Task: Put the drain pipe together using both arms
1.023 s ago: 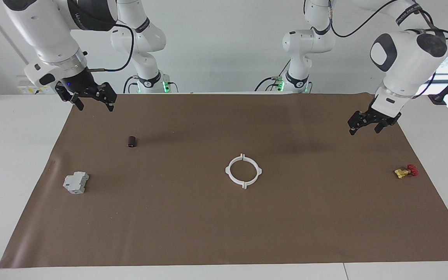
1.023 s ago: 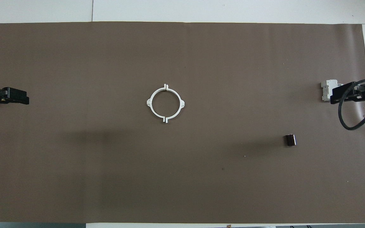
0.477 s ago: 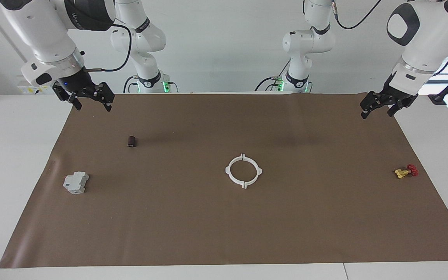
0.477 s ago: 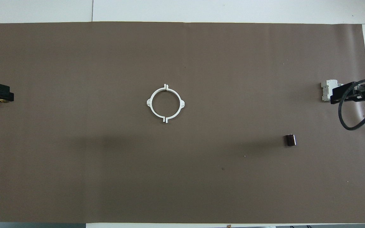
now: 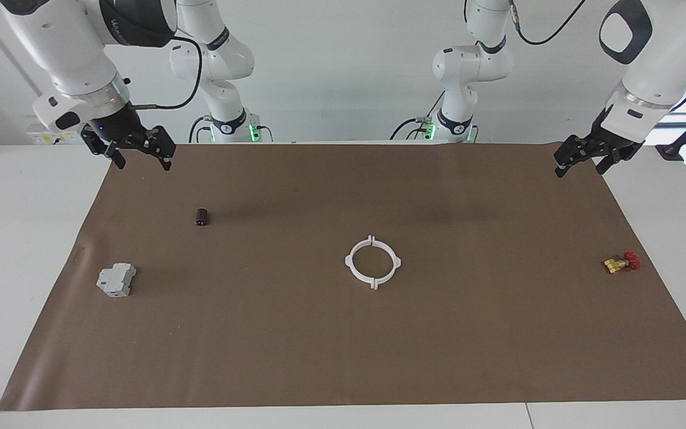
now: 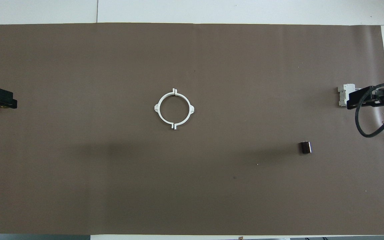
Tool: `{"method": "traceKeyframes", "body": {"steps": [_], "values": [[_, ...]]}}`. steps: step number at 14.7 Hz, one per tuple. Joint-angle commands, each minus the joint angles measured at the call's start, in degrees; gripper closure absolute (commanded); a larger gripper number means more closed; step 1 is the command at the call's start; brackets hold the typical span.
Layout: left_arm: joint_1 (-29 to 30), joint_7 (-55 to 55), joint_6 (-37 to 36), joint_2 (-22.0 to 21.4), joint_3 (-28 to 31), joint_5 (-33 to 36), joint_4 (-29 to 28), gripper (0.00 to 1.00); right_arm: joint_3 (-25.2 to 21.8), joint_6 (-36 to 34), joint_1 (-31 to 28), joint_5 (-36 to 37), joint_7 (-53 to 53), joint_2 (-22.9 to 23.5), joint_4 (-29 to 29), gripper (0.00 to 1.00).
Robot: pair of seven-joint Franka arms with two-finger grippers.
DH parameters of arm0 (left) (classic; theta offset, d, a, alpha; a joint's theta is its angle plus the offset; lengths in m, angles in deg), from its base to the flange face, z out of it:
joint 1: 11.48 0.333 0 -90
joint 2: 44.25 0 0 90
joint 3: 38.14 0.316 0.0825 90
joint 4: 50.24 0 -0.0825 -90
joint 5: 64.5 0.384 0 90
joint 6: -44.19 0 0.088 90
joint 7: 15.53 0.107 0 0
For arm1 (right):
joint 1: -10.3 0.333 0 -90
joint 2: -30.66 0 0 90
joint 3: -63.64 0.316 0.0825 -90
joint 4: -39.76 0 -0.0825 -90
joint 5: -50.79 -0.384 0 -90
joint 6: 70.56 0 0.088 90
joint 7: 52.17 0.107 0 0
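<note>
Both arms hang high over the middles of the brown mat's side edges, one at each end of the table. We take this for a parked pose that leaves the middle free. The right gripper (image 5: 137, 152) is over the mat's side edge at its own arm's end, fingers spread and gripping nothing. The left gripper (image 5: 584, 159) is over the matching edge at the left arm's end, also parted and empty. Nearer the robots, toward the right arm's end, a small dark cylinder (image 5: 202, 217) lies alone, well apart from everything else. Farther out, near the middle of the mat, the drain pipe (image 5: 373, 262) lies flat. Its two white arcs meet at paired tabs on the seam nearer the robots and on the seam farther from them, so it reads as one closed ring. We judge the joining done or nearly done, which would explain why neither hand is on it. At about the same depth, a grey block (image 5: 116, 280) lies toward the right arm's end and a small red and yellow fitting (image 5: 621, 262) toward the left arm's end, each close to the mat's side edge. Bare mat surrounds the ring, with the widest open stretch nearest the robots, so either arm could come down on it from its own end without brushing the other parts.
</note>
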Motion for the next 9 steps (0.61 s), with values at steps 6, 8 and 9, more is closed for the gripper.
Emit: {"method": "traceKeyframes", "body": {"steps": [6,8,9], "values": [[0.1,-2.6,-1.5,-1.0,0.2,-0.5,-0.7,0.00,0.3,-0.7,-0.6,-0.6,-2.0,0.1,-0.6,0.00],[0.1,-2.3,-1.1,-1.0,0.2,-0.5,-0.7,0.00,0.3,-0.7,-0.7,-0.6,-2.0,0.1,-0.6,0.00],[0.0,-2.3,-0.9,-0.9,0.2,-0.3,-0.7,0.00,0.3,-0.7,-0.7,-0.5,-2.0,0.2,-0.6,0.00]]}}
